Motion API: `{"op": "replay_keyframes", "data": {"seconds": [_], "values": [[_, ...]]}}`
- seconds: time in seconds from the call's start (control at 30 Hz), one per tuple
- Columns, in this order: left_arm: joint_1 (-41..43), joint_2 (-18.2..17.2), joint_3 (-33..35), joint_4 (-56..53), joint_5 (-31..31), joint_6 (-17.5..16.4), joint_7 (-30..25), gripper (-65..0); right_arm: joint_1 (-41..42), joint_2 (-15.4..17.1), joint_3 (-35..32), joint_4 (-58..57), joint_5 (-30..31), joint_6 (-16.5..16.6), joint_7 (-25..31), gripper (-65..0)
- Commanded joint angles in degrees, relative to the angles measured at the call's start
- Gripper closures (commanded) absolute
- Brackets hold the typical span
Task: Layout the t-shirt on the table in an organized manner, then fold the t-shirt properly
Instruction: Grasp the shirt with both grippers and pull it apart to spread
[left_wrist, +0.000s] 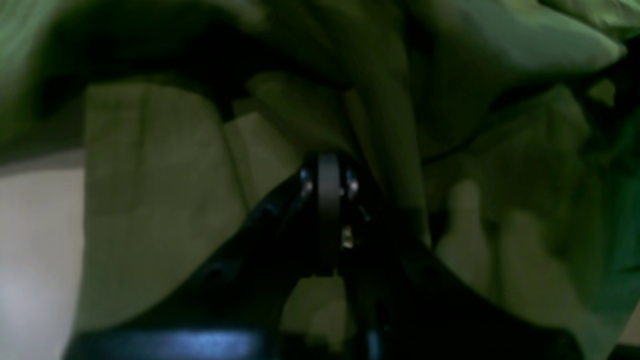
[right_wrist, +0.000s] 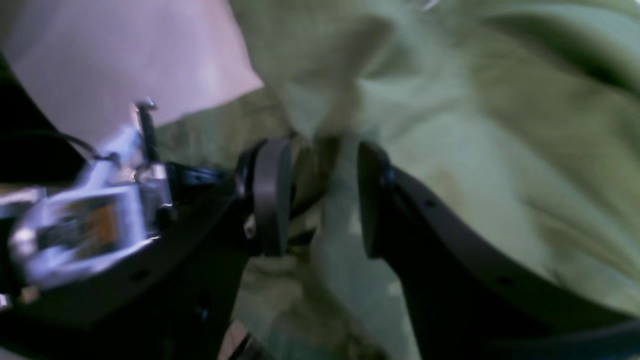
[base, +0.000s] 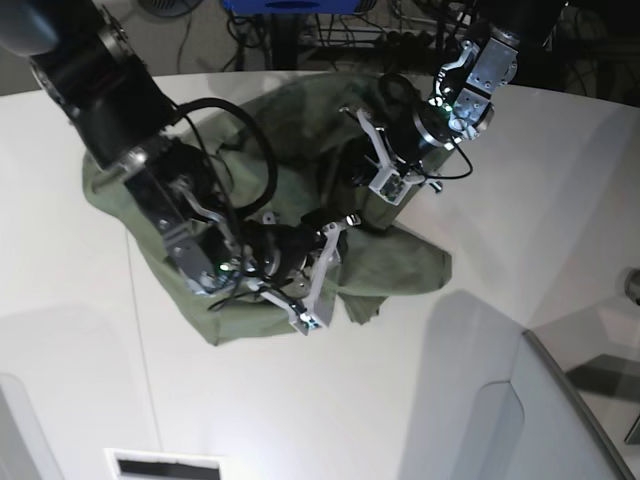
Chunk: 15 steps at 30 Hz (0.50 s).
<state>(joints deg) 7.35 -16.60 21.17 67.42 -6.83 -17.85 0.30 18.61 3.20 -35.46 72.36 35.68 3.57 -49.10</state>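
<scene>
— How is the t-shirt (base: 260, 140) placed?
— It is bunched on the table (base: 80, 330), toward the far middle in the base view.

— And the arms?
— Both are set over it: the right gripper (base: 305, 245) at the near side, the left gripper (base: 352, 178) behind it. A panel (base: 570, 420) is found at the near right corner.

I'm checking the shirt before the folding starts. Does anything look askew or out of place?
Yes. The t-shirt is not laid flat: it lies crumpled in a heap on the table, with both arms amid the folds. The left gripper is shut on cloth; the right gripper straddles a fold.
</scene>
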Motion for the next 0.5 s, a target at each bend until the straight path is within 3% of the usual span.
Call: {"op": "replay_keyframes", "data": {"seconds": [0.0, 0.13, 0.27, 0.47], "values": [[1.22, -0.94, -0.47, -0.3, 2.3, 1.01, 2.83, 0.0, 3.41, 0.71, 0.61, -2.69, -0.3, 0.16, 2.99, -20.3], [4.91, -2.87, -6.09, -0.3, 4.15, 1.01, 2.83, 0.0, 9.04, 0.36, 0.52, -18.51, -0.3, 0.87, 11.7, -20.3], [7.37, -3.75, -12.6, -0.38, 4.15, 1.01, 2.91, 0.0, 15.1, 0.36, 0.43, -34.16, -0.3, 4.56, 20.05, -20.3], [8.69, -3.75, -19.1, -0.3, 4.15, 1.01, 2.91, 0.0, 22.05, 0.62, 0.52, -54.91, -0.3, 4.65, 31.39, -20.3]]}}
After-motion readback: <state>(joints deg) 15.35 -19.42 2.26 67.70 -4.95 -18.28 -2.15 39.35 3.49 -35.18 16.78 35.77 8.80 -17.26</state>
